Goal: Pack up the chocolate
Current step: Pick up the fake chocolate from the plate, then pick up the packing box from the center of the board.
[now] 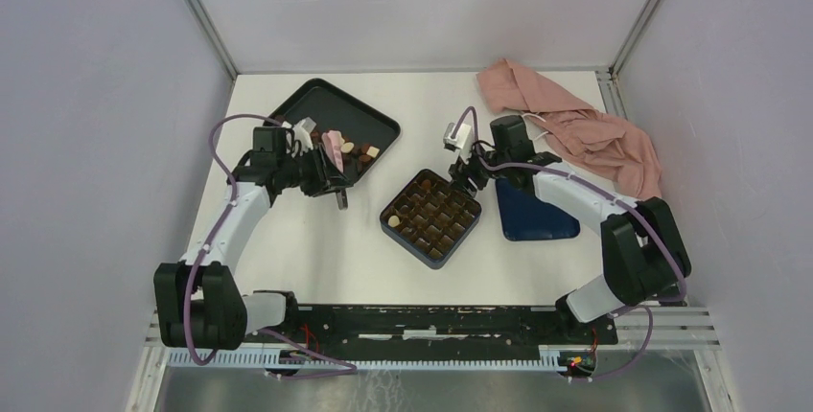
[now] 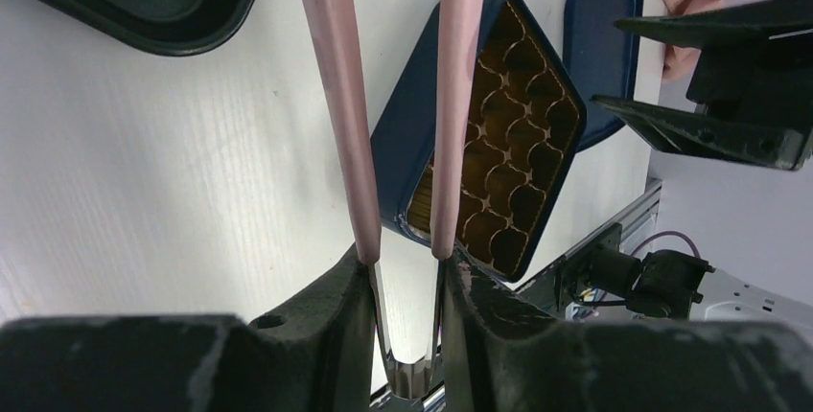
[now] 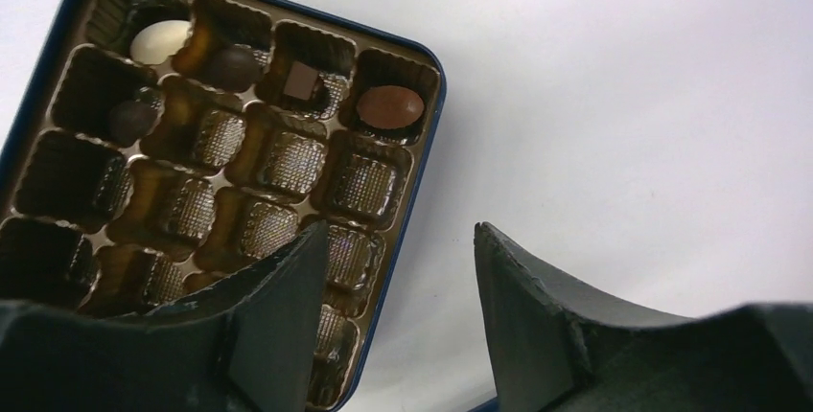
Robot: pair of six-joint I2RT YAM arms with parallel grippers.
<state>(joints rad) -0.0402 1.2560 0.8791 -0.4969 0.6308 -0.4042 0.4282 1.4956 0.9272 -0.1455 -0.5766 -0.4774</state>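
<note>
Chocolate (image 3: 390,106) lies in two places. Five pieces sit in the far cells of the blue box (image 2: 407,144), ahead of the right gripper (image 3: 401,232) and off to the side of its fingers: a cream-white oval, a brown oval, a small dark square and two dark round ones. The remaining cells in view are bare gold liner. More loose pieces lie on the black tray (image 1: 316,110), just beyond the tips of the left gripper (image 1: 335,150).

The right gripper's black fingers (image 3: 278,307) are spread wide with nothing between them; one overlaps the box's near cells, and the other hangs over bare white table (image 1: 316,249).

The long pink arms of the tongs in the left gripper stand apart, with table showing between them. Their tips run past the top edge of the wrist view, so I cannot tell whether they pinch a piece. Behind one of these arms lies the box, and past it the flat blue lid (image 1: 537,216) and the right gripper. A crumpled pink cloth (image 1: 585,134) lies beyond the lid, well away from both sets of fingers.
</note>
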